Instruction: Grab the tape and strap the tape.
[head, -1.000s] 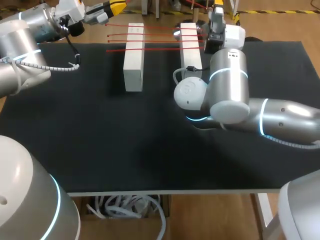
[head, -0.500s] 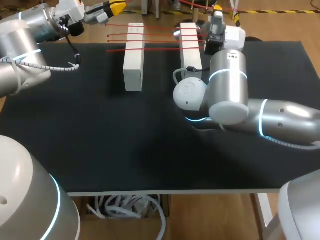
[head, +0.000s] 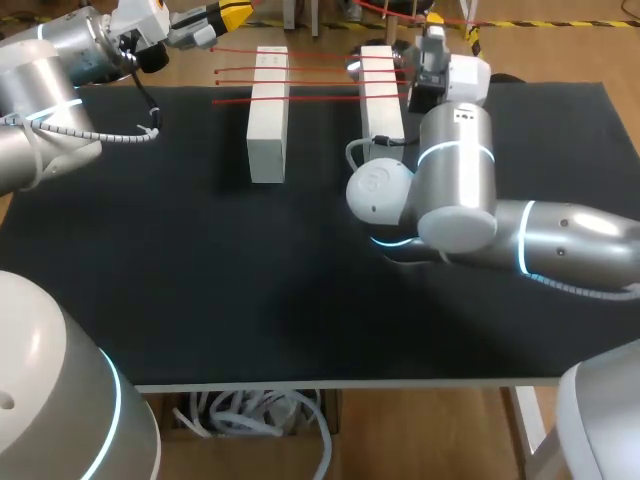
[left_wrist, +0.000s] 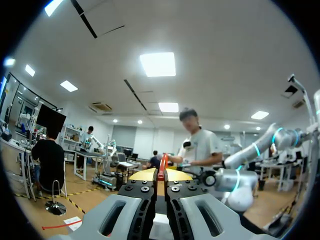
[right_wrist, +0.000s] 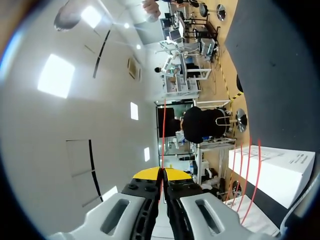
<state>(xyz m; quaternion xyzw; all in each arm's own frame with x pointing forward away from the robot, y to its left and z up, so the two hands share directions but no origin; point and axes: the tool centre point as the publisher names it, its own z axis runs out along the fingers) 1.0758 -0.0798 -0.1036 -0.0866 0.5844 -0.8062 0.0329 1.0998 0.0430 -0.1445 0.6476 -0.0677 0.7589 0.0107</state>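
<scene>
One tape (right_wrist: 163, 135) strand vanishes between the right end effector's (right_wrist: 163, 173) fingers.

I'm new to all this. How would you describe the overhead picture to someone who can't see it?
Red tape runs in several lines across two white blocks at the far edge of a black table. The robot's left fingers and right fingers each pinch it, one at either end.

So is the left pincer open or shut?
Shut. In the left wrist view, the left pincer has its yellow tips pressed on the tape, with only a narrow gap between them.
</scene>
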